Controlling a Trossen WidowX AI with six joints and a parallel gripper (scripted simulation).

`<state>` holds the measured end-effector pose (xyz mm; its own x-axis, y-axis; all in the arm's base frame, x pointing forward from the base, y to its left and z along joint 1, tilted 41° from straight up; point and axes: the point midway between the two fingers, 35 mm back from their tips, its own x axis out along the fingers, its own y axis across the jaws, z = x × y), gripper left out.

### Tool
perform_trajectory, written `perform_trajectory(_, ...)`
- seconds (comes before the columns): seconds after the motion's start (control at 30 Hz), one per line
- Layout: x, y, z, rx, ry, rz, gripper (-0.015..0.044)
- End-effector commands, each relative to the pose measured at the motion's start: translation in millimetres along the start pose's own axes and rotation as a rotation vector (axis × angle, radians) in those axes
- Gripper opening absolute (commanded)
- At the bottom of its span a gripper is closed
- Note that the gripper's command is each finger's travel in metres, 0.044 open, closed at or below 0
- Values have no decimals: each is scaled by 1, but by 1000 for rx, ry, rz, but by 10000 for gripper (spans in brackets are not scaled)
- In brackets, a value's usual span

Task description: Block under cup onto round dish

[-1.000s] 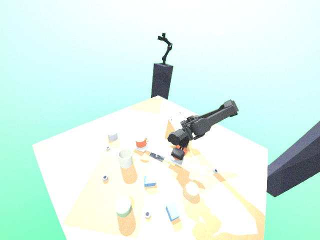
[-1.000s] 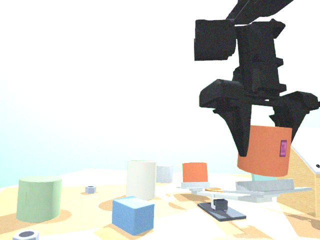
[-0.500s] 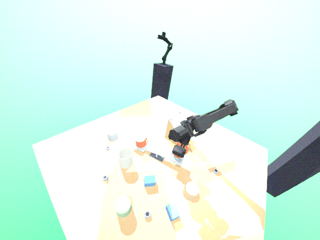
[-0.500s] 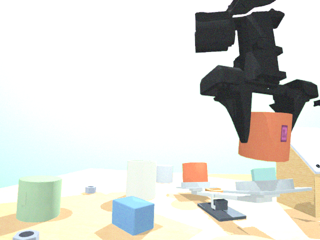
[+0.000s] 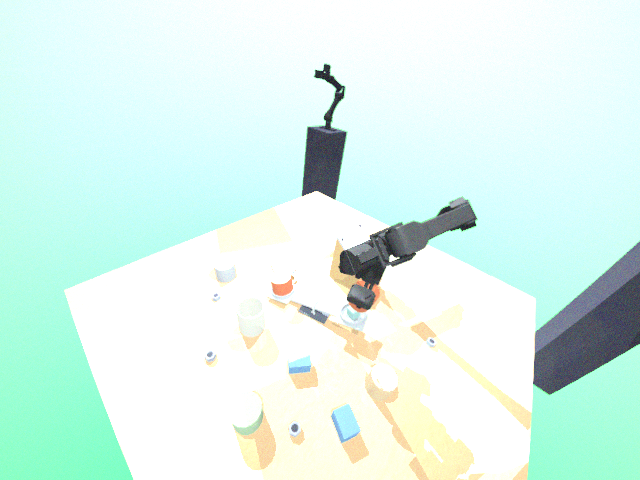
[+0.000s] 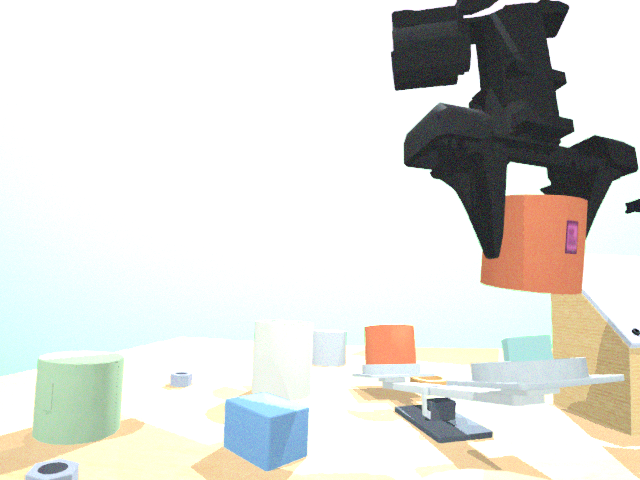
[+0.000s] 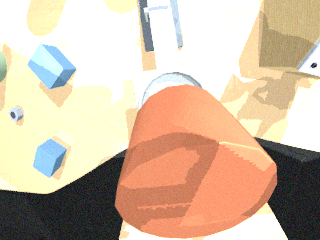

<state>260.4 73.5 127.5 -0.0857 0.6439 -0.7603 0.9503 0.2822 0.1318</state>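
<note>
My gripper (image 5: pixel 361 298) (image 6: pixel 540 242) (image 7: pixel 184 148) is shut on an orange cup with a small purple mark, held in the air above the near pan. A pale teal block (image 5: pixel 354 313) (image 6: pixel 527 349) sits uncovered on that pan (image 6: pixel 529 372) of the balance, below the held cup. The other orange cup (image 5: pixel 282 286) (image 6: pixel 389 345) stands on the far pan (image 6: pixel 390 368). The balance's dark base (image 5: pixel 320 316) (image 6: pixel 467 432) lies between the pans. The round dish is hard to tell in the glare; a thin tan-rimmed round shape shows behind the beam in the exterior view.
A wooden block with a sloped top (image 5: pixel 337 266) (image 6: pixel 594 361) stands beside the near pan. A white cylinder (image 5: pixel 251 317) (image 6: pixel 283 359), a green one (image 5: pixel 247 415) (image 6: pixel 77 397), a grey one (image 5: pixel 225 271) (image 6: pixel 329 347), blue blocks (image 5: pixel 345 423) (image 7: pixel 50 158) and several nuts stand around.
</note>
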Motion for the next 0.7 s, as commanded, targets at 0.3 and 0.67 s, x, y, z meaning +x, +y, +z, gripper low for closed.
perform_trajectory(0.3, -11, -2, -2, 0, 5, 2, 0)
perform_trajectory(0.67, -11, -2, -2, 0, 5, 2, 0)
